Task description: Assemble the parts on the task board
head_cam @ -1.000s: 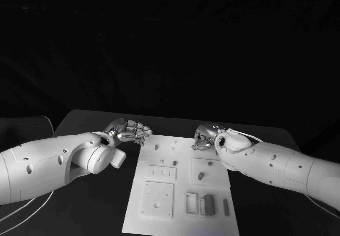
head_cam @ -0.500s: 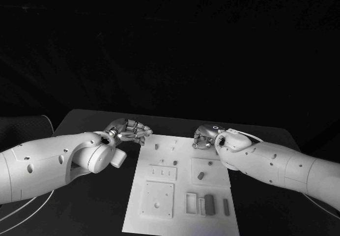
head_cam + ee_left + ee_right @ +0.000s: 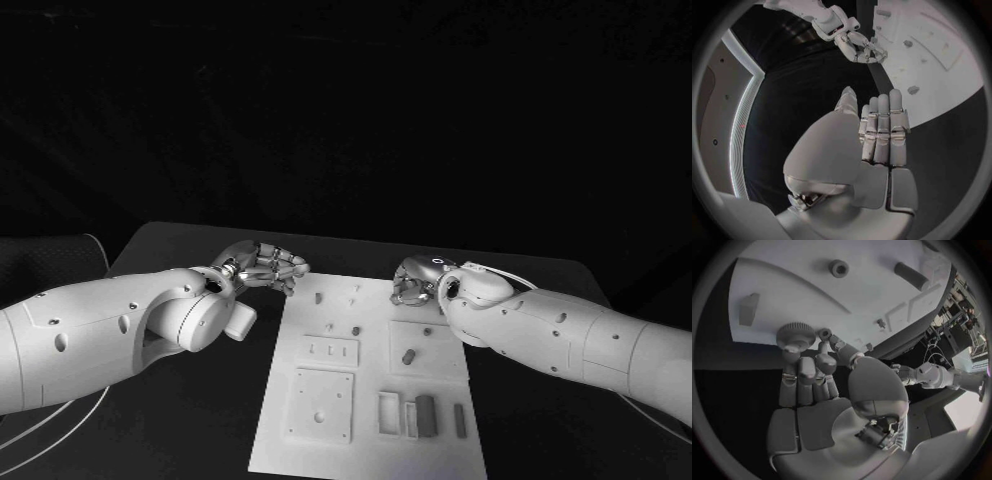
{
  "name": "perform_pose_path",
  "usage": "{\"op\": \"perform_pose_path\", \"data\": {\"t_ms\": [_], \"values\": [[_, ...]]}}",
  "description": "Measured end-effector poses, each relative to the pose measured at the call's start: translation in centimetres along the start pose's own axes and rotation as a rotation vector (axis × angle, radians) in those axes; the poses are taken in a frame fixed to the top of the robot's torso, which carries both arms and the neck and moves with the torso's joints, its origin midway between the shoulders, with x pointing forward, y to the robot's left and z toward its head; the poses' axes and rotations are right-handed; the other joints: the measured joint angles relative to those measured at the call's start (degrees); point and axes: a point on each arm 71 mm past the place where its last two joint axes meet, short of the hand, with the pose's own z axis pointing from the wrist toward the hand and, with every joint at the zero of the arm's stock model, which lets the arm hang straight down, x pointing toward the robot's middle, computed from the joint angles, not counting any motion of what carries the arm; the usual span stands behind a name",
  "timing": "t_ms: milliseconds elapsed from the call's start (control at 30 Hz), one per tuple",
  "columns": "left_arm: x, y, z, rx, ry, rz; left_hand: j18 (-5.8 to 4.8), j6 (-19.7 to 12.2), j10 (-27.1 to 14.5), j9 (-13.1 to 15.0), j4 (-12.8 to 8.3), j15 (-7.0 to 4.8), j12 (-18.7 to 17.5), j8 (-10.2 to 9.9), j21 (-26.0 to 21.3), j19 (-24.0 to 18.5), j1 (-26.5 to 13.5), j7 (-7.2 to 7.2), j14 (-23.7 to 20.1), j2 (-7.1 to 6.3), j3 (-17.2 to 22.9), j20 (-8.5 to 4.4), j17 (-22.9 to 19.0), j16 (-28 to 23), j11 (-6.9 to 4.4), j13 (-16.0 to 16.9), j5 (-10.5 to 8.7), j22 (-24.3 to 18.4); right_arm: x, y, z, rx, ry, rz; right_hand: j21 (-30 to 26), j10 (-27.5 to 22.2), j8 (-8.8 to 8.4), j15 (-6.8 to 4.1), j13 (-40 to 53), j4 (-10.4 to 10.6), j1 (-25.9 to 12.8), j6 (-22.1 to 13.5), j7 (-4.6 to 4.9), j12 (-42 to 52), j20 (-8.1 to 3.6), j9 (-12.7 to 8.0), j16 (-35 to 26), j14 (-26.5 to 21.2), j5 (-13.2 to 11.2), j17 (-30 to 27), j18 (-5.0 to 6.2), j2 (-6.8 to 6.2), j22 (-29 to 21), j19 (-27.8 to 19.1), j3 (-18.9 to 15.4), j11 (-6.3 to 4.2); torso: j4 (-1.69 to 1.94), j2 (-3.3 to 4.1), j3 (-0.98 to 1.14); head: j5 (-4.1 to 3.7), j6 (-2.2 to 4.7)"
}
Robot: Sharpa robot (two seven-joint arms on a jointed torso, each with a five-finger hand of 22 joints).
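Low in the middle of the head view, close by: the white task board (image 3: 361,455), flat on the black tabletop (image 3: 166,245). Near its close edge, a dark bar (image 3: 426,415) upright in a row with a thin bar (image 3: 460,420) just to its right. To their left, a square plate (image 3: 323,405) with small holes.

A bit farther up the board, a smaller plate (image 3: 330,350) with slots, and to its right a little long part (image 3: 408,356) lying flat. Above those, two tiny pegs (image 3: 330,327) one behind the other.

Farther still, left of the middle of the picture, the left robot hand (image 3: 264,268), just past the board's left edge, over the tabletop. Holds nothing. Fingers (image 3: 879,125) side by side and a bit bent, not closed on anything.

At the board's far right corner, the right robot hand (image 3: 414,280). In its wrist view, a round toothed part (image 3: 795,334) lies just past the fingertips, right at the board's edge. Beyond it on the board, a small ring (image 3: 839,267) and a short dark roller (image 3: 911,275).
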Motion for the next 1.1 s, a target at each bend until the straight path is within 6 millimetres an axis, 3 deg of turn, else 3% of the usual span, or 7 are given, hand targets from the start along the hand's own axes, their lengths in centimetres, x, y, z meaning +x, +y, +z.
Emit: {"op": "perform_pose_path", "data": {"t_ms": [1100], "values": [[-0.5,0.2,-0.2,-0.004,-0.008,0.003,0.00,0.0,-0.4,0.1,0.0,0.20,0.0,-0.2,0.0,-0.1,0.0,-0.02,-0.2,0.00,0.0,0.10,0.0,0.0,0.07,0.0,0.00,0.1,1.3,0.1,-2.0,-0.032,0.004,0.040,0.4,0.4,0.44,-0.11,0.0,-0.3,-0.5,0.5,-0.26,0.0,0.02,0.7,0.2,0.2,0.0,-0.1,0.01,-1.02,0.0,0.0,1.3,-0.40,0.01,-0.01,0.00,-0.42,0.09]]}}
